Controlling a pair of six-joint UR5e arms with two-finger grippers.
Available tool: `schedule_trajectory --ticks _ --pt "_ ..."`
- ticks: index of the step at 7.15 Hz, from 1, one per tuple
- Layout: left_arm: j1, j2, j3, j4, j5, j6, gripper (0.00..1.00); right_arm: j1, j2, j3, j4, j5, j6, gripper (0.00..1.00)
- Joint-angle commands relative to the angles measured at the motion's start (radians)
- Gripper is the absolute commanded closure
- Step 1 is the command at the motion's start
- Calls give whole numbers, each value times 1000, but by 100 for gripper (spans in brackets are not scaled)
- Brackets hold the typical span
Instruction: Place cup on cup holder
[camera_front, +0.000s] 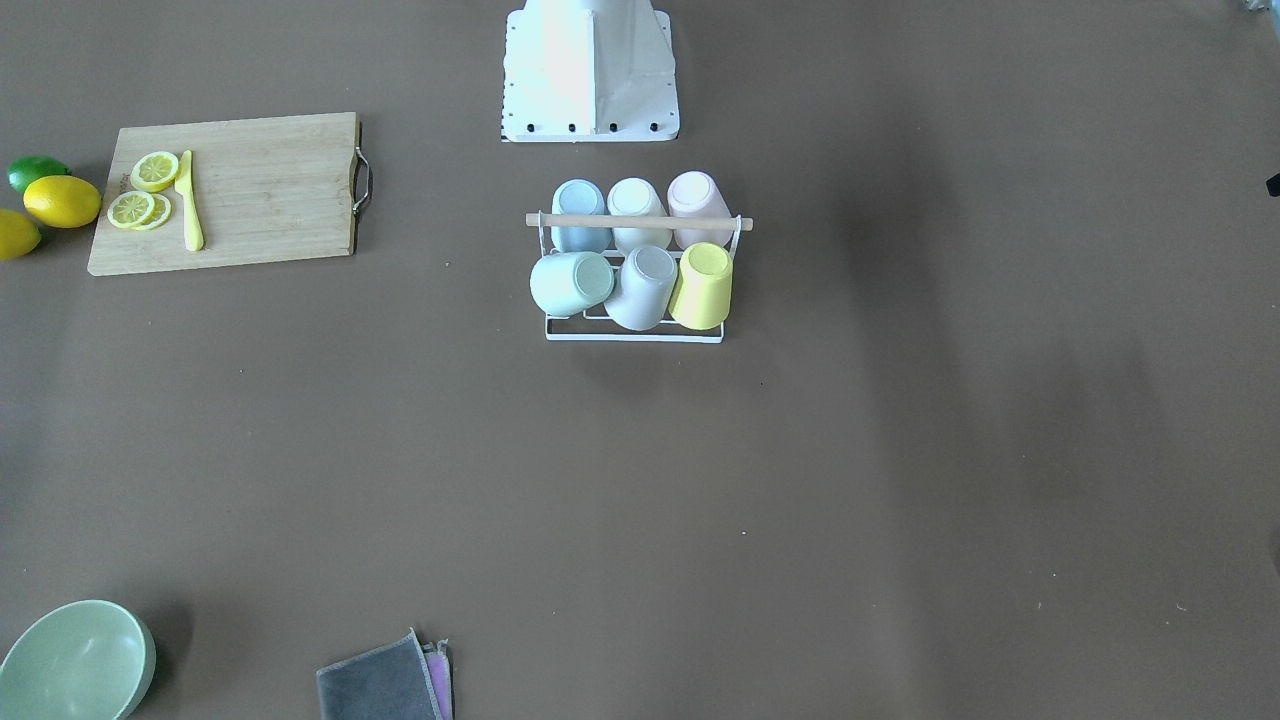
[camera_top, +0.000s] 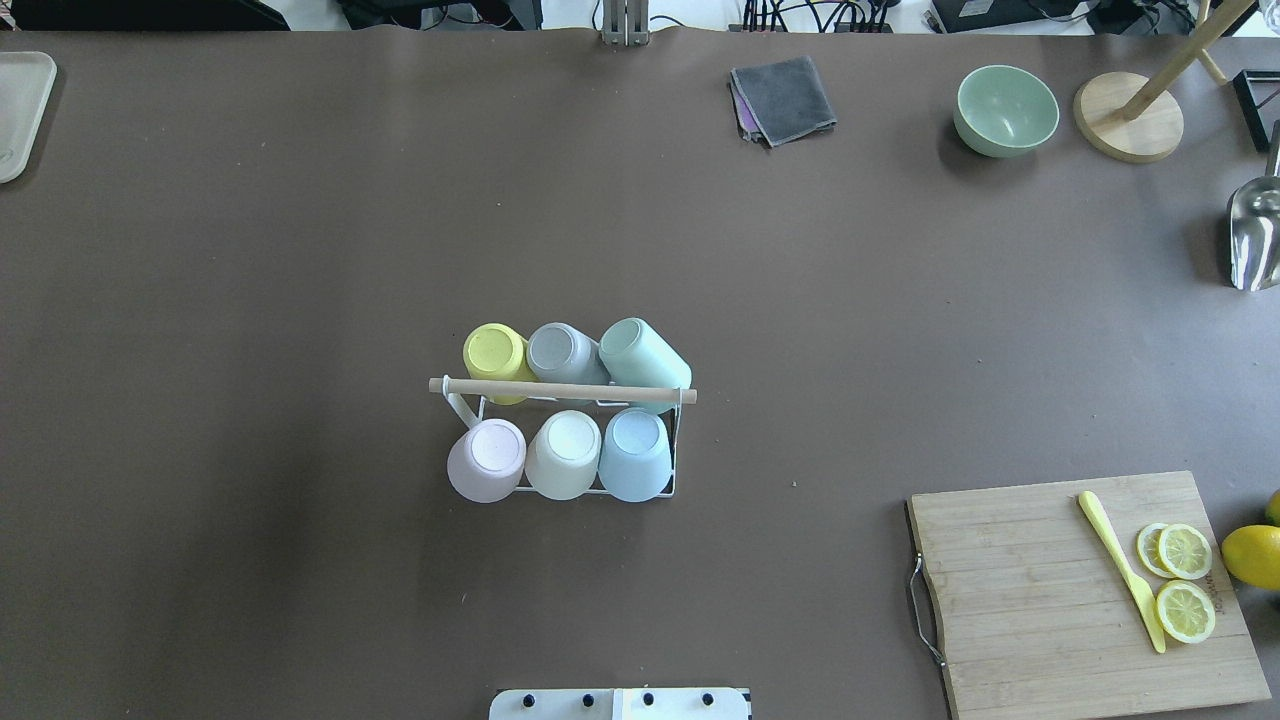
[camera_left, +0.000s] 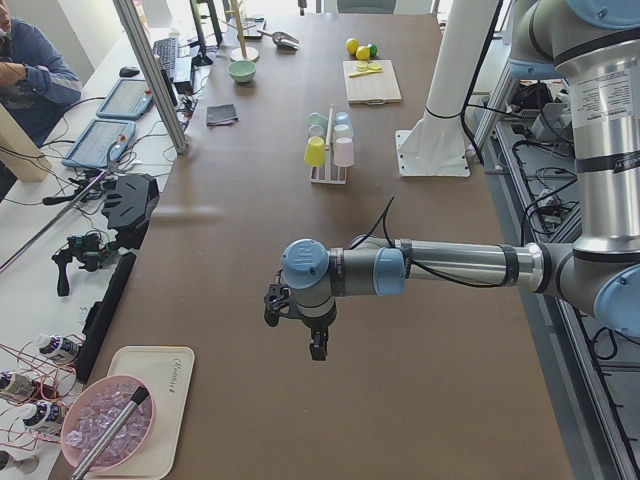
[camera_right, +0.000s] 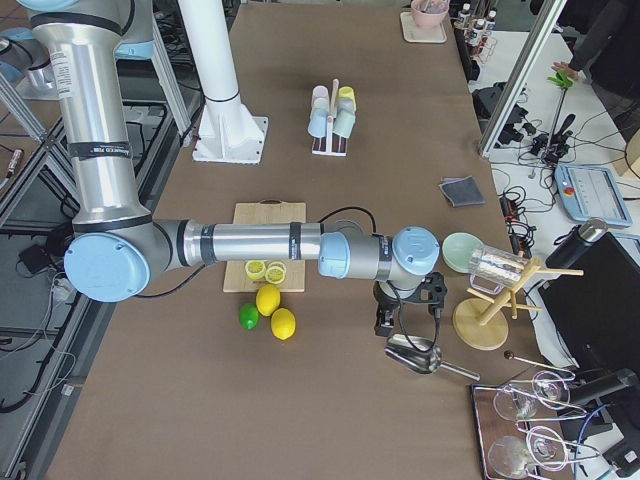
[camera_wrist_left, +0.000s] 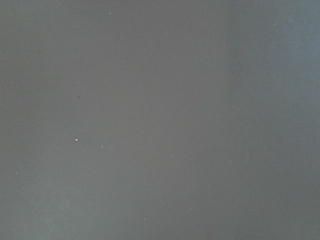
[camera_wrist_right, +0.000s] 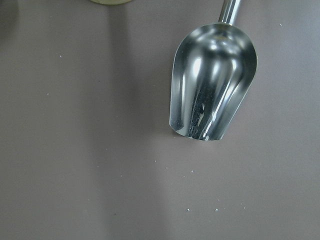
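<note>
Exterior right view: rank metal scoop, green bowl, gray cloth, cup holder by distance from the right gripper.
1. Metal scoop, just below the right gripper.
2. Green bowl, operators' edge.
3. Gray cloth, farther along that edge.
4. Cup holder, mid-table, farthest.

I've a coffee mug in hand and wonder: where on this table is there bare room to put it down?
The widest bare stretch of table lies on the robot's left of the cup holder. Another lies between it and the gray cloth. Crowded: the holder, packed with six cups, and the cutting board corner with lemons.
</note>
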Motion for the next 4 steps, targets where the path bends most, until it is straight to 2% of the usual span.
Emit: schedule_trajectory --ticks 1,2,4 --pt "-4 1 -15 2 -1 1 3 0 0 1 0 0 0 0" --pt "-13 2 -29 8 1 1 2 0 0 0 0 -2 0 0" --pt "-33 1 -92 118 7 5 3 0 0 0 0 -2 0 0"
